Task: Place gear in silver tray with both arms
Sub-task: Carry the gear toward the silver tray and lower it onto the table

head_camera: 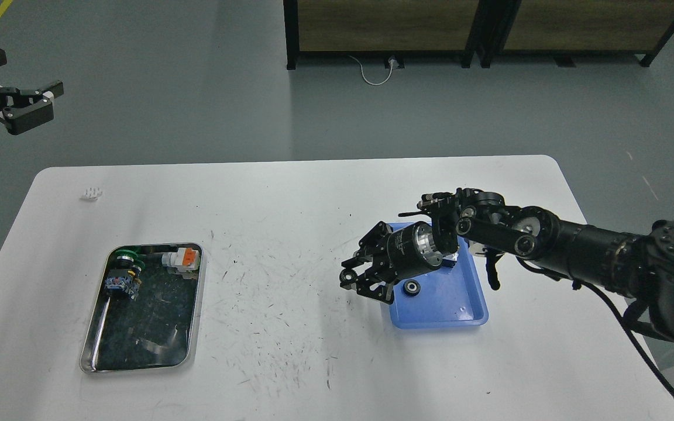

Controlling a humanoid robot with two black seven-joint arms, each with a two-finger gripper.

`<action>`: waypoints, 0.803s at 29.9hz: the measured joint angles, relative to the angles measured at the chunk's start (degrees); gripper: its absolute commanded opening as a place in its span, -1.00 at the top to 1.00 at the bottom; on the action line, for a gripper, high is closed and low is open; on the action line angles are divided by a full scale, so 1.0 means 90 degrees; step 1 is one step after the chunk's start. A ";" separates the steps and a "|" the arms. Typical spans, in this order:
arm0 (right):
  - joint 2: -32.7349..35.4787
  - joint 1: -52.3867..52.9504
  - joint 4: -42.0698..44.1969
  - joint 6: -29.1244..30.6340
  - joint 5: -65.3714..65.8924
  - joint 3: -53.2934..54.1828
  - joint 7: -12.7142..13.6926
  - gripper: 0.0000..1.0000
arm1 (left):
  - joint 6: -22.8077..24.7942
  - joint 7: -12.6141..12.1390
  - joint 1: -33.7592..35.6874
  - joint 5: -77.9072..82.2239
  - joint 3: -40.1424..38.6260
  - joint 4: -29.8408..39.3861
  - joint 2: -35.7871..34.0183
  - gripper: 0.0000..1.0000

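A: What takes up most of the view?

B: A white table [290, 193] with rounded corners, its top scuffed with dark marks, standing on a grey floor. Beyond it, at twelve o'clock, the base of a dark-framed wooden cabinet [384, 26] and a white cable [375, 73] on the floor.

A: And the arms?

B: The right arm [577, 245] enters from three o'clock and reaches toward the table's centre. Its right gripper [359, 280] hangs over the nine o'clock edge of a blue plastic tray [460, 298]; the jaws are spread apart and grip nothing. The left gripper [33, 105] is off the table at ten o'clock, above the floor, its fingers parted with nothing between them.

A: Where is the silver tray?

B: At eight o'clock on the table, well apart from the blue one. The silver tray [193, 316] has a raised shiny rim and a dark mirror-like bottom. Along its twelve o'clock end lie a green-topped part [128, 255], a blue and black part [120, 285] and a white connector with an orange tab [182, 258].

A: The gear?

B: A small black gear [412, 287] lies inside the blue tray, just beside the right gripper at its four o'clock, not touching the fingers.

A: Anything smaller?

B: A tiny white piece [91, 194] near the table's ten o'clock corner; I cannot tell what it is.
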State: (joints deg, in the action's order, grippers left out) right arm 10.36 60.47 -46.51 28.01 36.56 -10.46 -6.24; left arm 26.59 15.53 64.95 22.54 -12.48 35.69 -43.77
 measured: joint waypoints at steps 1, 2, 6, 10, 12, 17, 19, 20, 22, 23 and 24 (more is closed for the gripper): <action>-0.0098 0.0000 0.0000 0.0000 0.0000 -0.0060 0.0000 0.44 | -0.0007 -0.0006 0.0000 0.0000 0.0000 0.0000 0.0005 -0.96; -0.0181 0.0000 0.0002 0.0000 0.0000 -0.0105 -0.0001 0.44 | -0.0010 -0.0012 0.0000 0.0000 -0.0001 0.0001 0.0009 -0.96; -0.0520 0.0004 0.0003 0.0000 0.0000 -0.0284 -0.0008 0.44 | -0.0015 -0.0025 0.0017 0.0000 -0.0001 0.0007 0.0019 -0.96; -0.0796 0.0031 0.0017 -0.0001 0.0000 -0.0453 -0.0011 0.44 | -0.0015 -0.0026 0.0027 -0.0009 -0.0001 0.0009 0.0007 -0.96; -0.0921 0.0038 0.0042 -0.0001 0.0000 -0.0543 -0.0011 0.43 | -0.0015 -0.0026 0.0027 -0.0013 -0.0001 0.0009 -0.0009 -0.96; -0.1137 0.0039 0.0238 -0.0001 0.0020 -0.0648 -0.0020 0.17 | -0.0015 -0.0026 0.0014 -0.0014 -0.0001 0.0009 -0.0036 -0.96; -0.1148 0.0039 0.0328 -0.0001 0.0041 -0.0653 -0.0026 -0.03 | -0.0015 -0.0026 0.0011 -0.0014 -0.0001 0.0013 -0.0038 -0.96; -0.1149 0.0037 0.0369 -0.0001 0.0050 -0.0653 -0.0027 -0.12 | -0.0015 -0.0026 0.0011 -0.0014 -0.0001 0.0016 -0.0038 -0.96; -0.1151 0.0032 0.0437 -0.0001 0.0056 -0.0648 -0.0034 -0.25 | -0.0015 -0.0026 0.0008 -0.0014 -0.0001 0.0018 -0.0038 -0.96; -0.1151 0.0031 0.0463 -0.0001 0.0057 -0.0635 -0.0036 -0.30 | -0.0015 -0.0026 0.0004 -0.0014 -0.0001 0.0018 -0.0038 -0.96; -0.1151 0.0030 0.0481 -0.0001 0.0058 -0.0619 -0.0044 -0.32 | -0.0015 -0.0026 0.0002 -0.0014 -0.0001 0.0018 -0.0038 -0.96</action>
State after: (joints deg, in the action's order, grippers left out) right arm 0.00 60.74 -42.18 28.00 37.08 -16.03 -6.64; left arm 26.45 15.29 64.97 22.41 -12.48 35.86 -44.12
